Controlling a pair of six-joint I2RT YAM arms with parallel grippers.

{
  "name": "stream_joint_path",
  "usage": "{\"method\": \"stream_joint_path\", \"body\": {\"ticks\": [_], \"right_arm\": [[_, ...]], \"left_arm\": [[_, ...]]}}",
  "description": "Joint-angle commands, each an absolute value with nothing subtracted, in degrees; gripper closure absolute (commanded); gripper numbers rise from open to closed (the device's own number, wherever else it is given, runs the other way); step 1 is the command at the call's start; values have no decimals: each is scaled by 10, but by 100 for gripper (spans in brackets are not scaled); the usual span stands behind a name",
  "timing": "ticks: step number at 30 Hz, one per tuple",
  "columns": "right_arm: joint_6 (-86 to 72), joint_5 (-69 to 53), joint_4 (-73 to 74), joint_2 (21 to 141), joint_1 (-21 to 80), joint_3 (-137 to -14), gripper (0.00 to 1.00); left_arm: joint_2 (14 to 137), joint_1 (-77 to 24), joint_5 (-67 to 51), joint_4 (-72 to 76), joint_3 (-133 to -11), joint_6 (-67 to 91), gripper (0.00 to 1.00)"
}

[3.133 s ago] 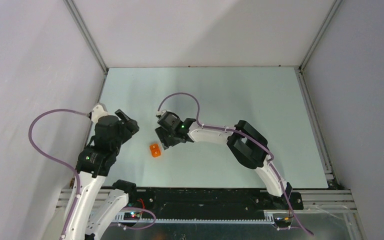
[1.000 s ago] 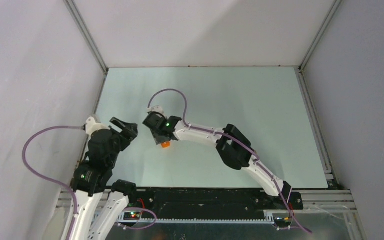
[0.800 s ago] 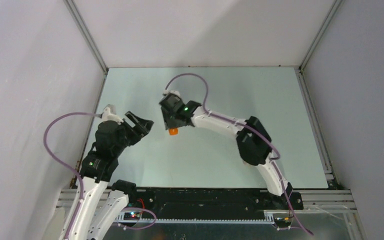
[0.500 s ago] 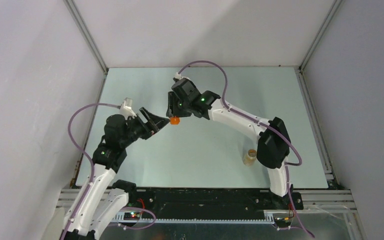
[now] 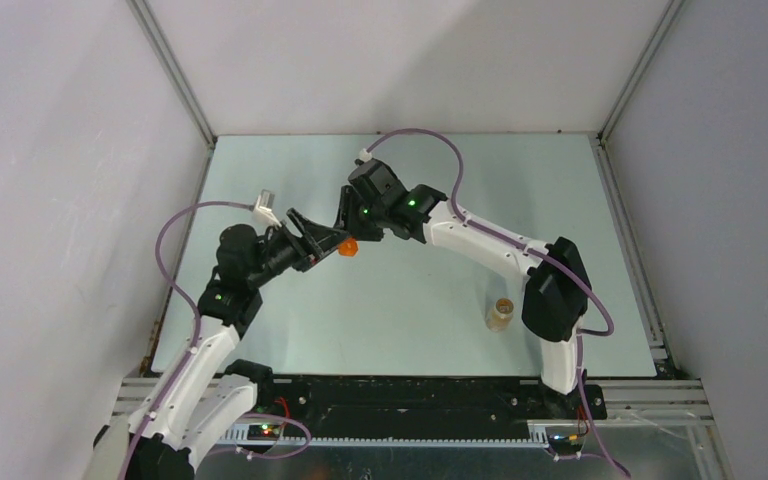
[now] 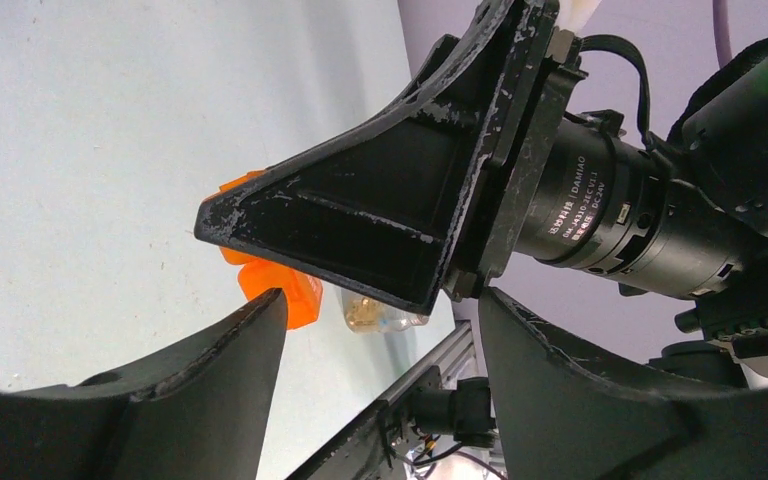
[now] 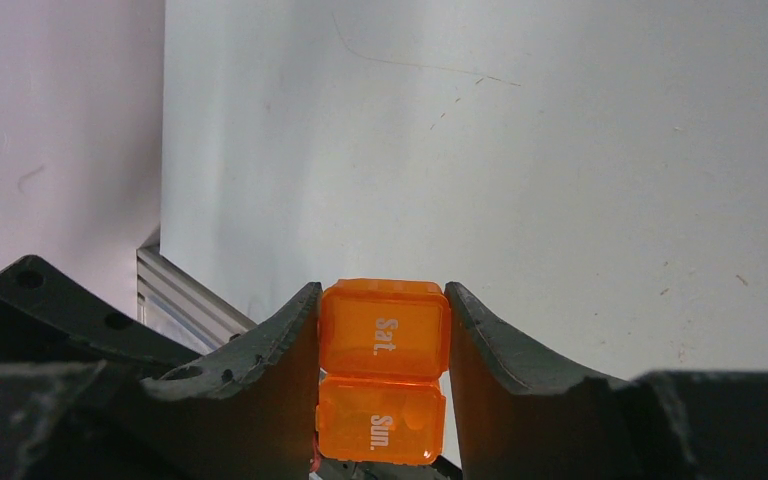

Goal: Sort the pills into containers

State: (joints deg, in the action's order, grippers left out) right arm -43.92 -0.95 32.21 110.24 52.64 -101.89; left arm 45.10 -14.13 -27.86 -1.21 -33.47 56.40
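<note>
The orange box (image 5: 349,247) has two lids marked "Sat." and "Sun.". My right gripper (image 5: 345,236) is shut on it and holds it above the table, left of centre. In the right wrist view the box (image 7: 384,335) sits squeezed between both fingers of the right gripper (image 7: 382,296). My left gripper (image 5: 326,240) is open, its tips right beside the box. In the left wrist view the left gripper (image 6: 382,300) frames the box (image 6: 298,302), which shows under the right gripper's finger. The tan vial (image 5: 500,313) stands upright at the near right and also shows in the left wrist view (image 6: 372,314). No loose pills show.
The pale green table (image 5: 460,180) is enclosed by grey walls with aluminium rails (image 5: 172,70) along its edges. The right arm's elbow (image 5: 556,290) hangs next to the vial. A purple cable (image 5: 415,135) arcs over the right wrist.
My right gripper has lifted the orange box off the near-left table and carried it farther away and to the right. My left arm has reached out to the box. The vial has come into view.
</note>
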Motion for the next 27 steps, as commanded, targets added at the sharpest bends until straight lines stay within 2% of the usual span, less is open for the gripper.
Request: {"method": "stream_joint_path", "body": {"ticks": [1,4,7,21,27], "right_arm": [[-468,-28,297,1068,534,-1023,61],[-470,-18,298,1064,532,-1018,62],[-469,-9,297,1060,530,-1014,62],[-471,-6,286,1054,526,-1005,63],[-486,-13,276,1048,528,-1001,63]], "left_arm": [[448,-145,-275,-11,-329,568,27],[438,-145,-265,-27,-330,563,33],[429,-145,-259,-41,-334,558,35],[393,-145,-238,-84,-345,532,24],[394,-145,-237,-74,-329,540,26]]}}
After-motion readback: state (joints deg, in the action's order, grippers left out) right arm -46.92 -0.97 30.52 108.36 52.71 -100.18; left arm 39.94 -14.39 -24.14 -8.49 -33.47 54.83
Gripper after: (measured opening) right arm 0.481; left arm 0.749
